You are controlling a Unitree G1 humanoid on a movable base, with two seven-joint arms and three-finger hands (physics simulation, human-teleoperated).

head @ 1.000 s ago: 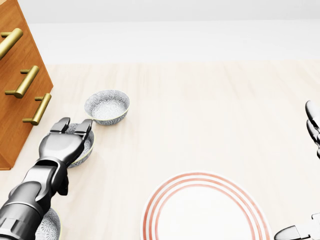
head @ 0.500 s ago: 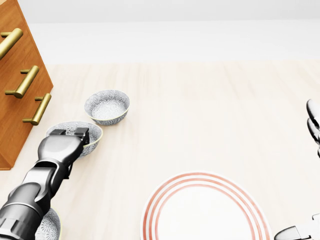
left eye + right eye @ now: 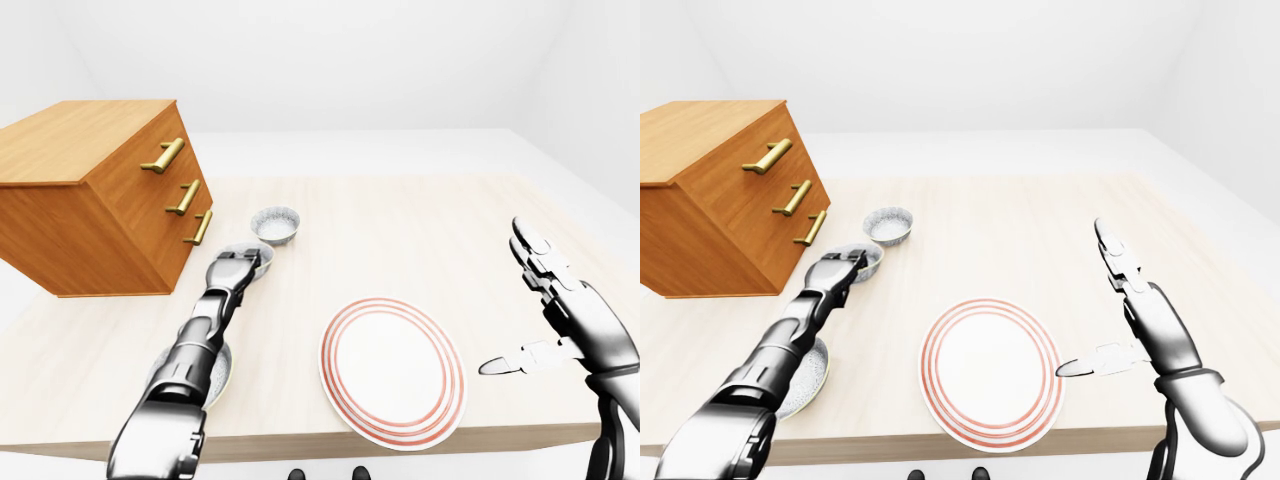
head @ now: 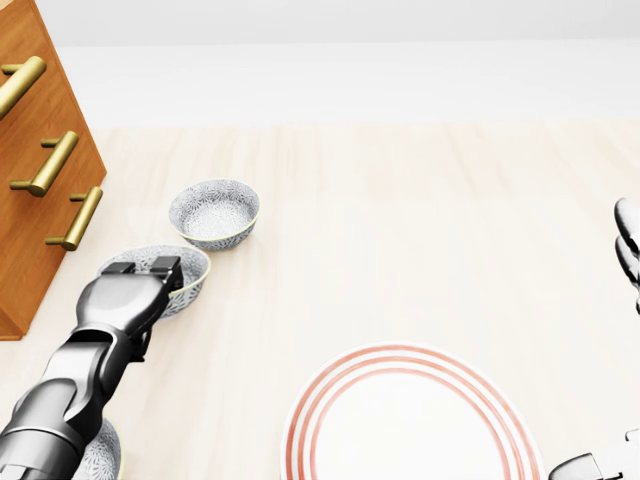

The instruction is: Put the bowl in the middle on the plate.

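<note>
Three small patterned bowls stand in a row on the left of the wooden table. The far bowl (image 4: 214, 213) is free, and the near bowl (image 4: 101, 456) shows at the bottom left, half behind my forearm. My left hand (image 4: 140, 272) covers the near rim of the middle bowl (image 4: 178, 262), with its fingers (image 4: 166, 268) curled over that rim. The red-ringed white plate (image 4: 408, 425) lies at the bottom centre, with nothing on it. My right hand (image 3: 1092, 302) hovers open to the right of the plate, fingers spread.
A wooden dresser (image 3: 90, 190) with brass handles stands on the table's left end, close to the bowls. The table's near edge (image 3: 380, 440) runs just below the plate. A white wall lies beyond the table's far edge.
My left hand's fingers have folded down from flat over the middle bowl onto its near rim. More of that bowl now shows beyond the hand. The right hand has hardly moved.
</note>
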